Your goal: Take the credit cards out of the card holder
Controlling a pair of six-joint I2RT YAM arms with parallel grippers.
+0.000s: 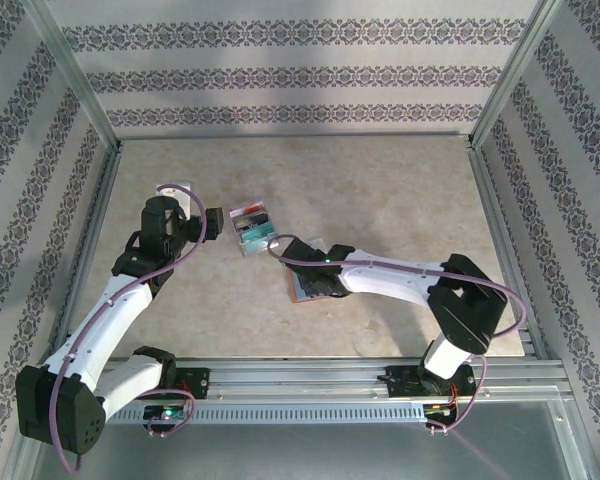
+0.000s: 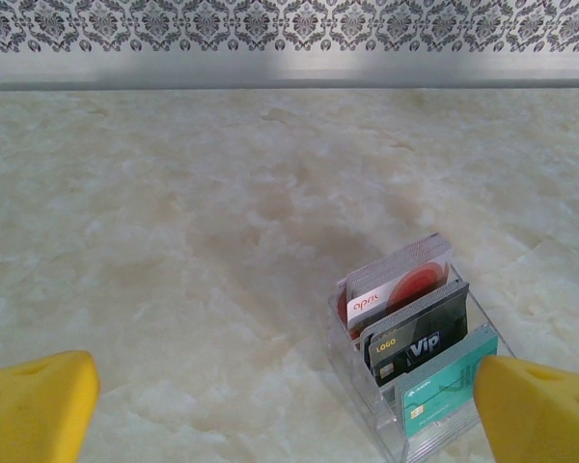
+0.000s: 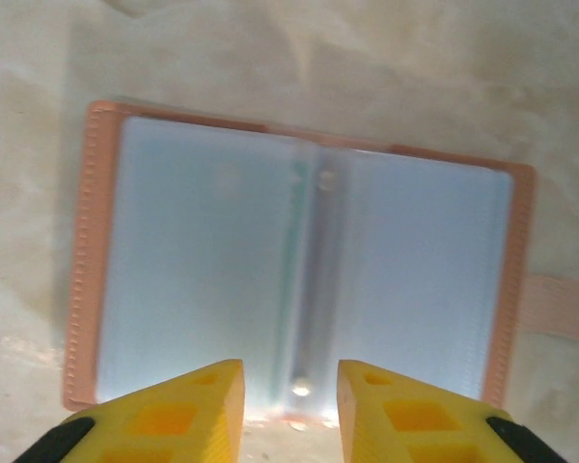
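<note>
The credit cards [image 2: 420,338] stand on edge in a clear rack [image 2: 352,371] on the desk [image 2: 174,212], just to the right of your left claw [image 2: 285,386]. That claw is wide open and holds nothing. In the rack, a red and white card is farthest from the claw, a dark card is in the middle, and a teal card is nearest. Each card has its own slot.

Further right, the card holder [image 3: 222,270] lies flat and open on the desk. Its pale blue pages face up, with the brown rim around them. Your right claw [image 3: 289,400] is right over the near edge of the card holder, at the middle fold. Its yellow fingers [image 3: 174,420] are close together with a small gap. They do not pinch a page.
</note>
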